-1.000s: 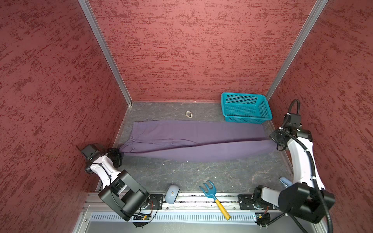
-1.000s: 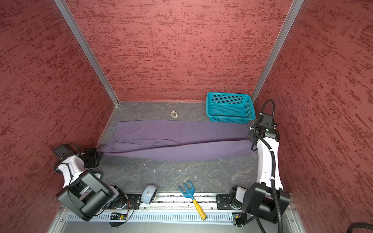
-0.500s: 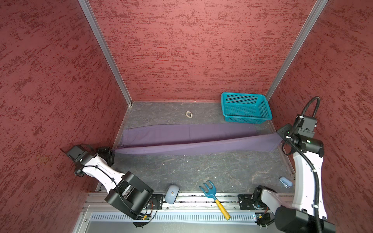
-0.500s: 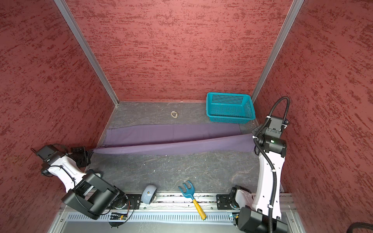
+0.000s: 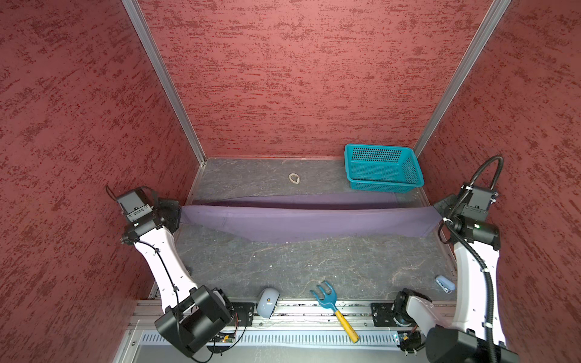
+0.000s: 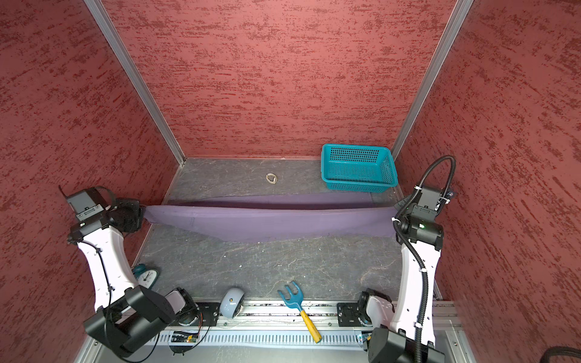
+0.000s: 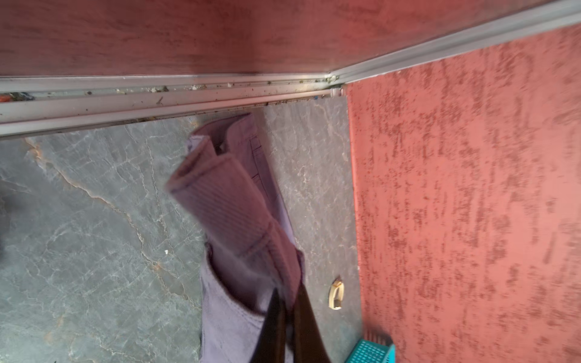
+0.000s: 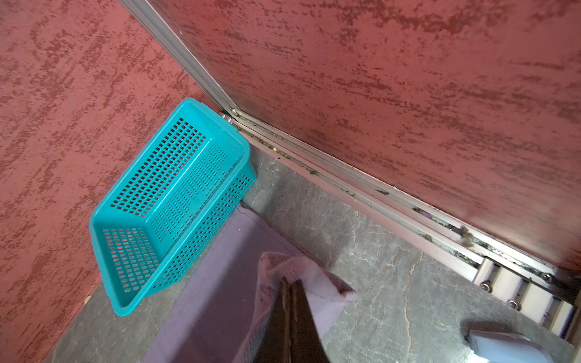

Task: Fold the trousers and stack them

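The purple trousers [image 5: 308,221] [image 6: 267,221] hang stretched across the table between my two grippers. Their far edge still lies on the grey table [image 5: 283,264]; the near part sags in the air. At the left wall, my left gripper [image 5: 179,214] [image 6: 143,214] is shut on the ribbed waistband [image 7: 226,204]. At the right wall, my right gripper [image 5: 438,214] [image 6: 395,213] is shut on the leg end [image 8: 320,283]. In each wrist view the dark fingers [image 7: 306,320] [image 8: 301,314] pinch cloth with no gap. My left gripper [image 7: 287,294] and my right gripper [image 8: 287,281] show there.
A teal basket [image 5: 382,168] [image 8: 169,201] stands at the back right corner, just behind the trousers. A small pale ring [image 5: 294,178] lies at the back. Along the front edge lie a grey mouse [image 5: 267,303], a blue rake [image 5: 327,298] and a light-blue object [image 5: 445,283]. A small clock [image 6: 146,276] is front left.
Both arms have risen and pulled apart toward the side walls. The trousers' near part went from being partly lifted to being held higher and stretched tauter between the grippers.
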Robot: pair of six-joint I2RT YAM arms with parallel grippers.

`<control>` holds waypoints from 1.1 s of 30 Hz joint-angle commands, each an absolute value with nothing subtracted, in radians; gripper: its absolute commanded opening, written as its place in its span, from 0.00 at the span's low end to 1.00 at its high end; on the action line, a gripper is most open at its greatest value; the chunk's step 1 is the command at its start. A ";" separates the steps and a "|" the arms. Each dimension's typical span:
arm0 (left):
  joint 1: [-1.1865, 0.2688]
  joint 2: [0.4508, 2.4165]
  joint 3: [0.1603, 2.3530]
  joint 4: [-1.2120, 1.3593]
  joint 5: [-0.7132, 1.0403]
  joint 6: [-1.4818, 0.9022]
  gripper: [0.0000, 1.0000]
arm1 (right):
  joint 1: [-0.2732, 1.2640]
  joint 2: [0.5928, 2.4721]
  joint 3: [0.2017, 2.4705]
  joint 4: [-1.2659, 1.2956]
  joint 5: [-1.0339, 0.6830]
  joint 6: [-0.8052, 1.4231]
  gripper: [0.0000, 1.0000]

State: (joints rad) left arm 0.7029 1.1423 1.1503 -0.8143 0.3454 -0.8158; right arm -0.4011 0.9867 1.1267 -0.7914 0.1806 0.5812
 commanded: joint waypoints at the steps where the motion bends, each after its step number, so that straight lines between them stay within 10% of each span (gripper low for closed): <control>1: 0.677 1.160 1.161 -0.738 0.218 -0.827 0.00 | -0.424 0.996 1.108 -0.693 0.239 0.597 0.00; 33: 0.680 1.147 1.182 -0.814 0.142 -0.760 0.00 | -0.457 0.988 1.051 -0.663 0.226 0.620 0.00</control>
